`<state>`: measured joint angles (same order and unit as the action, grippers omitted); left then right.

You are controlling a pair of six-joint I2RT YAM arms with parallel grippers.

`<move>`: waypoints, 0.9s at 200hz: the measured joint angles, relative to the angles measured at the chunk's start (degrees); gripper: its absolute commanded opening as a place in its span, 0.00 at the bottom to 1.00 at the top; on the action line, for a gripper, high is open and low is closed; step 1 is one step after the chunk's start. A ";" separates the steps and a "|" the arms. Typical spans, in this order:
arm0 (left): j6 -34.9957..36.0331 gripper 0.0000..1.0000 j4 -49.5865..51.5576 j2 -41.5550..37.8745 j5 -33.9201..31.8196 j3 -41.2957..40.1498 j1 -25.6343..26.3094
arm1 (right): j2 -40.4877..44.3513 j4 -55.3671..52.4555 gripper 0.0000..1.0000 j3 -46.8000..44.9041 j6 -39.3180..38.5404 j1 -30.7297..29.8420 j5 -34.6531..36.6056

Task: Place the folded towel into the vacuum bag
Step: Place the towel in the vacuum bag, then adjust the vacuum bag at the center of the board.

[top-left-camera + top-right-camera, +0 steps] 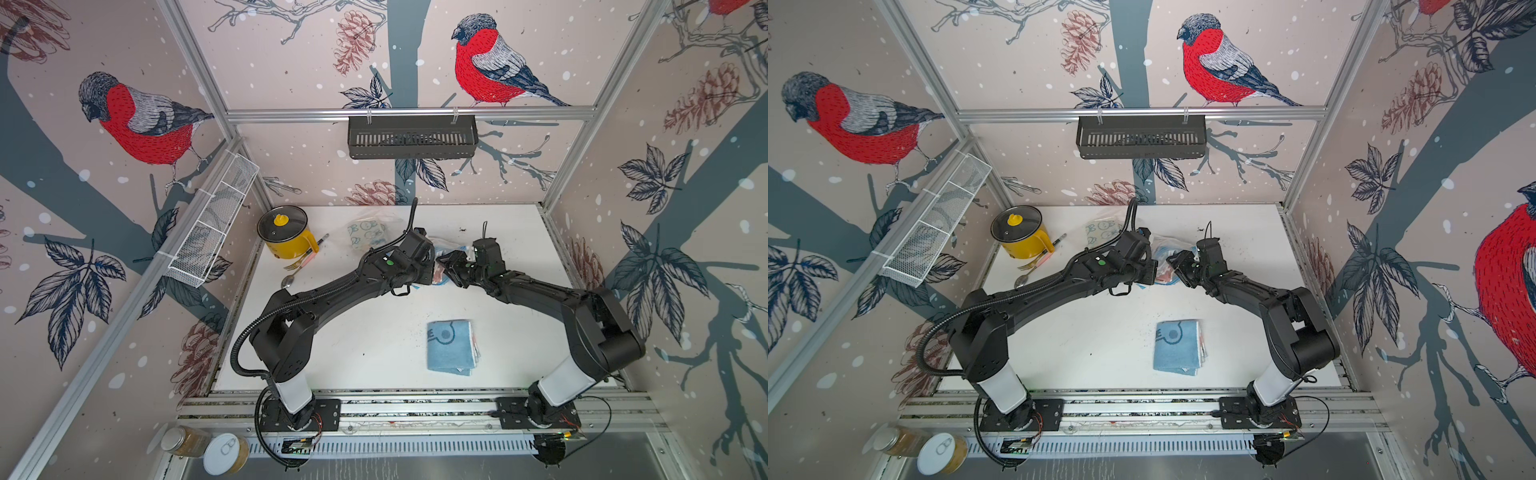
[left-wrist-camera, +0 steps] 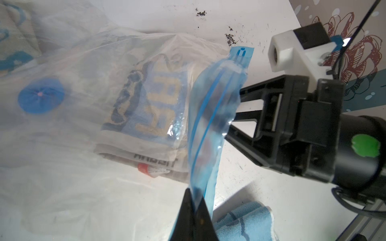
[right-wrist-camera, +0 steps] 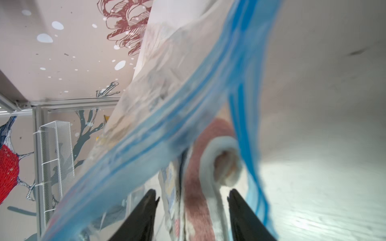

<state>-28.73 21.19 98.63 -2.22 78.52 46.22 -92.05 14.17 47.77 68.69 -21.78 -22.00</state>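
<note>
left end effector (image 2: 196, 195) clenched on the vacuum bag (image 2: 87, 52) at its zip strip (image 2: 211, 116); right end effector (image 3: 193, 194), frame bottom, released around the folded towel (image 3: 211, 164) in the mouth. next, probably: withdraw without dragging it.

The vacuum bag (image 3: 167, 129) is blurred in the right wrist view.

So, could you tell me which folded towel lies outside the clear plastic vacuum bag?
The light-blue folded towel on the near half of the white table; the others sit within the clear bag.

A robot lab booth: aluminium frame (image 1: 409, 112), bird-print wall panels (image 1: 291, 54), left arm (image 1: 332, 286) and right arm (image 1: 536, 286) bolted to a rail (image 1: 415, 409).
</note>
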 measured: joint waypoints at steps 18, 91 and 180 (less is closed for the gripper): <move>0.02 0.00 0.02 -0.26 -0.57 -0.28 -0.04 | 2.12 -1.75 0.68 -0.83 -1.40 1.31 0.94; 0.20 0.00 0.92 -0.76 -1.77 1.29 -0.35 | 8.11 -6.19 0.61 -4.92 -6.60 2.32 2.47; 0.68 0.00 2.34 -1.84 -2.54 3.37 -0.37 | -0.28 -5.51 0.36 0.31 -11.89 0.31 0.52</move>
<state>-28.05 23.53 96.79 -4.75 81.89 45.84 -92.33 8.67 48.07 56.80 -21.47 -21.47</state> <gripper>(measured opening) 0.049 0.411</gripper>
